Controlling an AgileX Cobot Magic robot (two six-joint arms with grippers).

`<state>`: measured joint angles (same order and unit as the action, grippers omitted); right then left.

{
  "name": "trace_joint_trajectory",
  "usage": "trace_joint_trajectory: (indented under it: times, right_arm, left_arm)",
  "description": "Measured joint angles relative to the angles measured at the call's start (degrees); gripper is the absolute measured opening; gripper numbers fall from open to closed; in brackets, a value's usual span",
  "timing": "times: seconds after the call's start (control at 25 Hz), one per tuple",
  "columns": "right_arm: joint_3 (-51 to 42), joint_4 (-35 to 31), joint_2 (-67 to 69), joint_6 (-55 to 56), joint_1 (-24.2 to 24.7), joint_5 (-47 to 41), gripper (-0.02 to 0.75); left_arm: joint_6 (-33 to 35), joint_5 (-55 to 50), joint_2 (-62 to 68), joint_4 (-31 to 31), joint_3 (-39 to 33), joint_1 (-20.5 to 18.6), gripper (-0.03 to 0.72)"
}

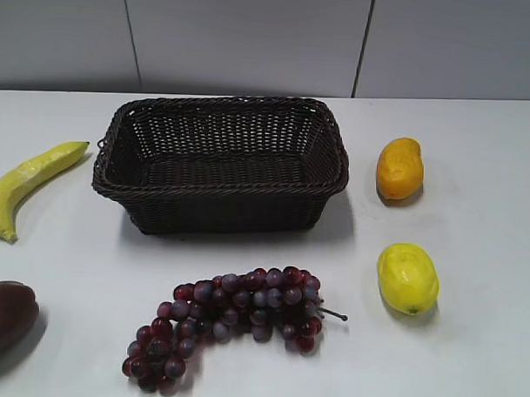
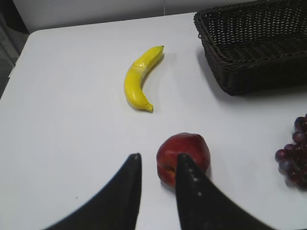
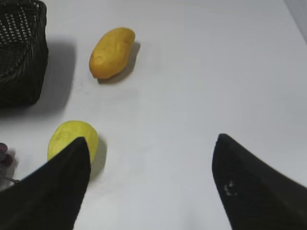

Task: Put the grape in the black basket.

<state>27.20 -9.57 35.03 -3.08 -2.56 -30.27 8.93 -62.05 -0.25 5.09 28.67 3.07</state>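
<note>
The grape [image 1: 234, 324], an elongated dark red-purple bunch, lies on the white table in front of the black basket [image 1: 222, 190]. The basket is woven wicker and empty. Neither gripper shows in the exterior view. In the left wrist view my left gripper [image 2: 158, 160] has its jaws a narrow gap apart with nothing between them. The bunch's end [image 2: 295, 153] is at the right edge and the basket [image 2: 249, 72] is at the top right. My right gripper [image 3: 151, 141] is wide open and empty over bare table. The basket's corner [image 3: 19, 57] is at that view's upper left.
A yellow banana [image 1: 30, 186] lies left of the basket. A dark maroon fruit [image 1: 4, 316] sits at the front left, just beyond the left jaws [image 2: 184, 155]. An orange mango [image 1: 399, 168] and a yellow fruit [image 1: 408, 277] lie right of the basket.
</note>
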Motion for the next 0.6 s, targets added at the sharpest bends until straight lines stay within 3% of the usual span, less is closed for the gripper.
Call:
trace_joint_trajectory:
  times: [0.28,0.6]
  right_arm:
    - [4.4,-21.3,20.5,-22.1,-3.3,0.1,0.594]
    - [16.2,-23.5,38.4,-28.5,-19.1,-0.9,0.594]
  left_arm:
    - [0.0,0.0,0.0,0.0,0.0,0.0,0.232]
    - [0.0,0.0,0.0,0.0,0.0,0.0,0.232]
